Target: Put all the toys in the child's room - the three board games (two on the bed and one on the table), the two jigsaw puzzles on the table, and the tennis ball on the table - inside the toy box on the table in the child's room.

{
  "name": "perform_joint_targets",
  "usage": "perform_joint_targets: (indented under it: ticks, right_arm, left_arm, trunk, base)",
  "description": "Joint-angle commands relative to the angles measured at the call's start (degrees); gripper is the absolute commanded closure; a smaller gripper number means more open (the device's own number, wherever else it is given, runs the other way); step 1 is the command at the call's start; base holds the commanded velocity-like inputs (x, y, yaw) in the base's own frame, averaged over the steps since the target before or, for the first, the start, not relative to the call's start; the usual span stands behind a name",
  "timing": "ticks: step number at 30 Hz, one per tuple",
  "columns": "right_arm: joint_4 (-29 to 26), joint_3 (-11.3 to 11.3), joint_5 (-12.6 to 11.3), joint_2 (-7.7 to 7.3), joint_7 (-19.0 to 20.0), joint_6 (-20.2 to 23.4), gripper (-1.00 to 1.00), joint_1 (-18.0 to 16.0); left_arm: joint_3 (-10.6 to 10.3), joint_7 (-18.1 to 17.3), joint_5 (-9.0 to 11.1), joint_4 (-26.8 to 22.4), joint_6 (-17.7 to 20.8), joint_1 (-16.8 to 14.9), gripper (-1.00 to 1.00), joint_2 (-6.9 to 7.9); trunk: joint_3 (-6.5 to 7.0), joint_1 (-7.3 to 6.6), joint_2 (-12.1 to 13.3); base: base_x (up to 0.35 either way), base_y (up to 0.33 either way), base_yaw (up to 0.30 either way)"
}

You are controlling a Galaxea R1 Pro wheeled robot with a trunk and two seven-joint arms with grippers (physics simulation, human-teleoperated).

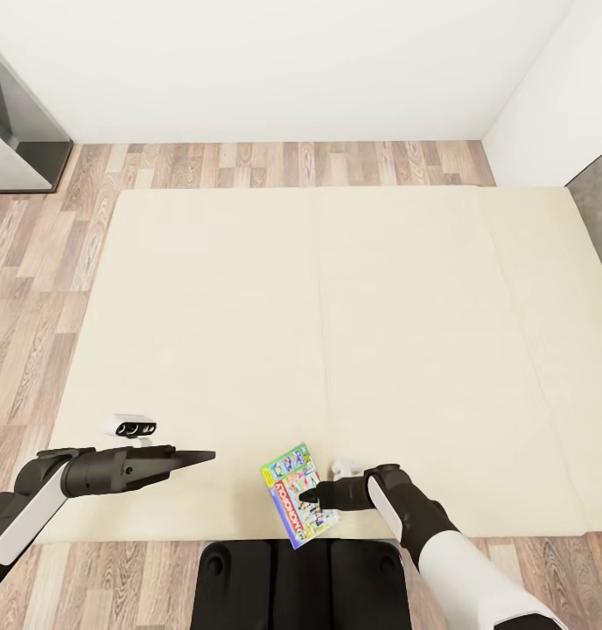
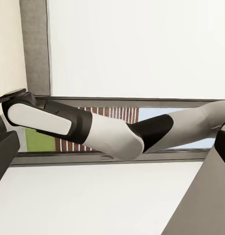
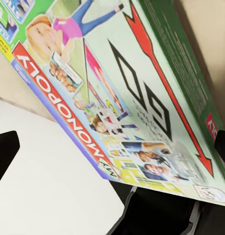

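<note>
The flat blue-green Monopoly board game box (image 1: 301,495) lies at the lower centre of the frame, on the cream mattress bed's (image 1: 248,306) near edge. The right end effector (image 1: 306,496) is placed over it for a pickup; closure cannot be told. The left end effector (image 1: 200,456), open, is held aside.

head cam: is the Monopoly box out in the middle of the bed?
No, the Monopoly box lies at the near edge of the bed, close to the robot's base, with the right claw over it.
</note>
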Motion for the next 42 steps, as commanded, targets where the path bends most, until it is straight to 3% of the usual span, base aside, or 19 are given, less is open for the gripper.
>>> perform_joint_targets:
  ticks: [1,8,15,19,42]
  right_arm:
    - [-0.1,0.2,-0.6,-0.03,-0.2,0.4,-1.00,0.0]
    - [-0.1,0.1,-1.0,-0.02,-0.1,0.5,-1.00,0.0]
    - [0.5,0.1,-0.7,1.97,-0.3,0.0,-1.00,0.0]
    - [0.6,0.1,-0.6,2.27,-0.3,-0.1,-1.00,0.0]
    - [0.1,0.2,-0.5,1.59,-0.3,-0.3,-1.00,0.0]
  left_arm:
    - [-0.2,0.0,0.4,0.0,0.6,0.0,-1.00,0.07]
    - [-0.1,0.0,0.4,0.1,0.6,0.0,-1.00,0.07]
    - [-0.1,0.0,0.4,0.1,0.6,0.0,-1.00,0.01]
    - [-0.1,0.0,0.4,0.1,0.6,0.0,-1.00,-0.01]
    - [-0.1,0.0,0.5,0.1,0.6,0.0,-1.00,0.07]
  trunk:
    - [-0.06,0.03,-0.1]
    - [-0.06,0.03,-0.1]
    - [-0.06,0.03,-0.1]
    - [-0.06,0.03,-0.1]
    - [-0.06,0.03,-0.1]
  base:
    - [0.000,0.000,0.000]
    - [0.000,0.000,0.000]
    - [0.000,0.000,0.000]
    - [0.000,0.000,0.000]
    - [0.000,0.000,0.000]
